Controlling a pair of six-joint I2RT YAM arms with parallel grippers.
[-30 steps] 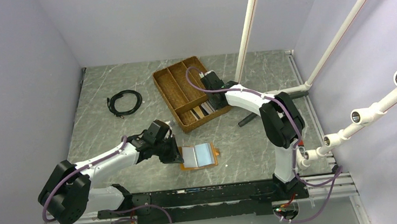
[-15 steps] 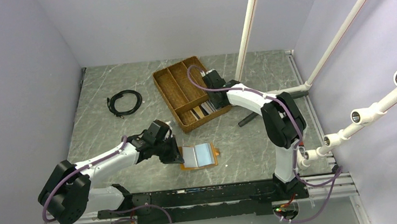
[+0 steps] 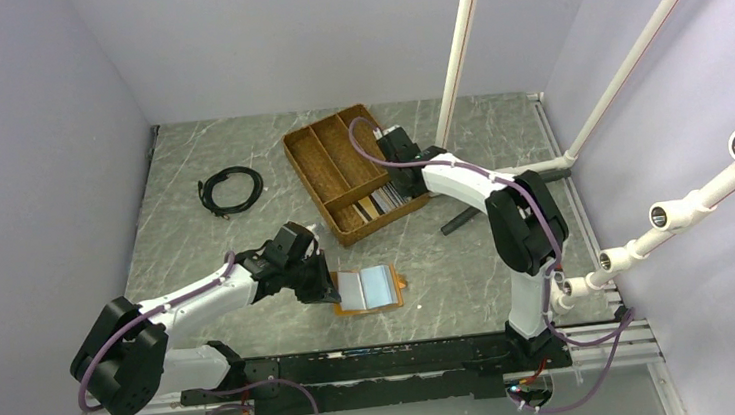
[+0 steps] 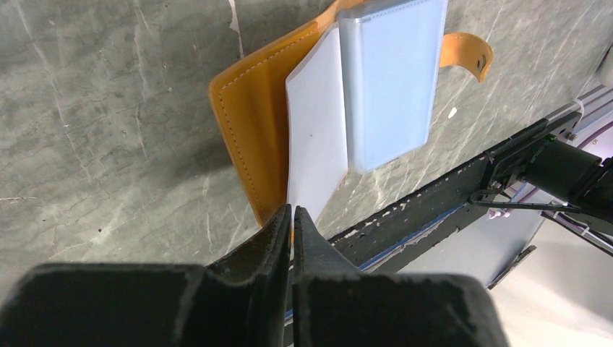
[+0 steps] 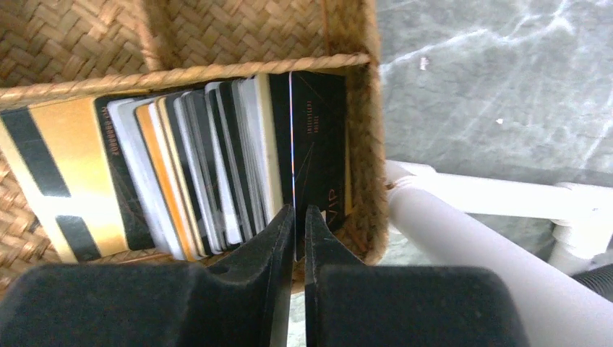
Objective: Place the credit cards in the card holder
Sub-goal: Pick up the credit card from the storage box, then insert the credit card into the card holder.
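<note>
Marble table (image 3: 197, 253) | your right gripper (image 5: 298, 210) pinches a dark card (image 5: 318, 137) edge-on in the wicker tray (image 5: 361, 144) | card holder (image 4: 249, 123), nipped by your left gripper (image 4: 292, 210), lies well apart, toward the arm bases.

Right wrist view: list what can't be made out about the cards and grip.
Which of the credit cards the right gripper pinches: its own fingers cover the contact.
Card count: they overlap.
Lettering on the black card: too small, partly behind a finger.
Top external: cards too small to tell apart.

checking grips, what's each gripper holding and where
Left gripper pinches the card holder by its near corner; right gripper pinches the edge of a dark credit card standing in the tray.
</note>
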